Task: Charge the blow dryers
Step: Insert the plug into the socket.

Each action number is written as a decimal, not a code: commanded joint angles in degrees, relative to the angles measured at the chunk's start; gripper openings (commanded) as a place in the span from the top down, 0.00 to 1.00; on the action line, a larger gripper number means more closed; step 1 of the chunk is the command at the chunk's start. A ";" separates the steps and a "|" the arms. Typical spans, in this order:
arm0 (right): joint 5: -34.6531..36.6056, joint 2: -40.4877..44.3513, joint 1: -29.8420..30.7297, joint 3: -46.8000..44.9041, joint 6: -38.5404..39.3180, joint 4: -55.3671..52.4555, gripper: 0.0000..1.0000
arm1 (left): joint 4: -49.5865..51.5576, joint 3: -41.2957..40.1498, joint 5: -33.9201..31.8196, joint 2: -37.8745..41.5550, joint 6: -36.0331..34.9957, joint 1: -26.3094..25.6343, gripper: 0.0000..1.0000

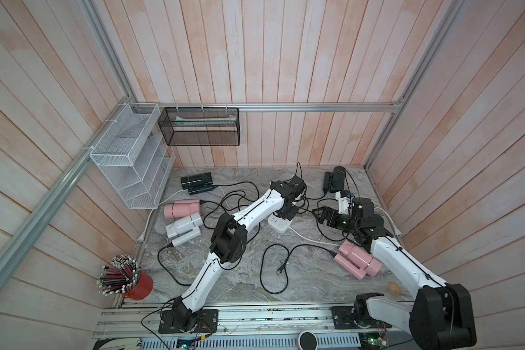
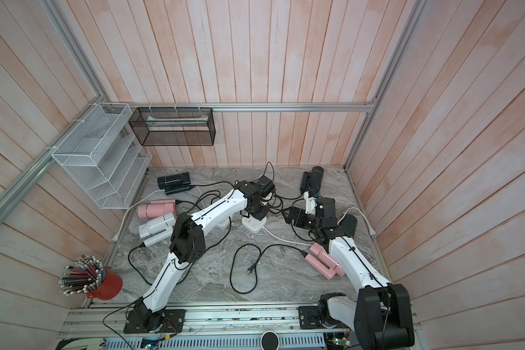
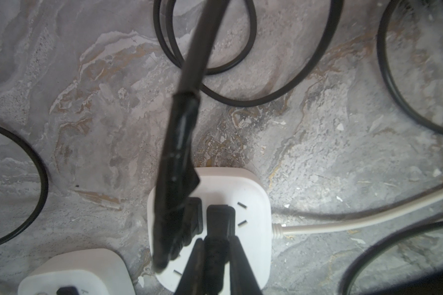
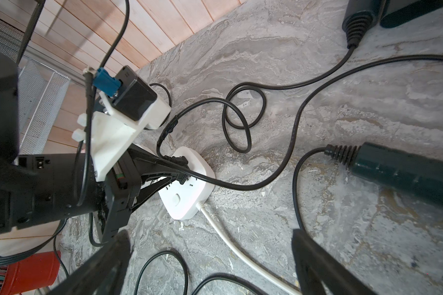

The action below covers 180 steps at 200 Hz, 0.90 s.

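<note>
While the left gripper (image 3: 218,240) pinches a black plug (image 3: 220,217) at the strip (image 3: 253,194), the right gripper (image 4: 210,235) hangs wide open nearby, bracing nothing. A skewed push could slide or tip the strip, or nudge the neighbouring plug (image 3: 196,214) loose. Dryers (image 1: 182,209) lie scattered near the edges of the table (image 1: 309,272), cords tangled between.

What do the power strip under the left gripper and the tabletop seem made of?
Power strip: probably moulded plastic, smooth matte white, going by its rounded corners. Tabletop: grey veined marble look, dull finish; real stone or printed laminate, unclear.
</note>
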State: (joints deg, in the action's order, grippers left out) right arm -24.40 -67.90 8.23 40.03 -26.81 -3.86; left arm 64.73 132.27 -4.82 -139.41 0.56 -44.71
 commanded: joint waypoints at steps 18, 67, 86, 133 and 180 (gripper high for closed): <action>0.41 -0.92 0.56 -0.76 -0.09 0.43 0.02 | 4.19 -3.37 3.74 -4.77 -1.35 -0.44 0.88; 0.58 -0.83 0.74 -0.30 0.35 -0.49 0.01 | 2.65 -4.29 4.69 -5.78 -0.56 -0.31 0.88; 0.76 -0.75 0.74 -0.13 0.53 -0.80 0.02 | 1.21 -6.13 4.98 -5.37 -0.21 -0.29 0.88; 0.65 -1.01 0.87 -0.04 0.44 -0.63 0.01 | -0.32 -8.47 5.08 -4.95 0.23 -0.10 0.88; 1.68 -0.88 0.91 -0.30 -0.26 -0.42 0.01 | -0.77 -3.68 6.62 -5.87 3.44 0.94 0.88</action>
State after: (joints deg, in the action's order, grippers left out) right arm -24.03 -68.42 8.86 40.03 -26.81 -3.92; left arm 60.62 128.73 -2.74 -138.80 1.58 -44.29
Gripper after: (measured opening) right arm 0.985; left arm 0.179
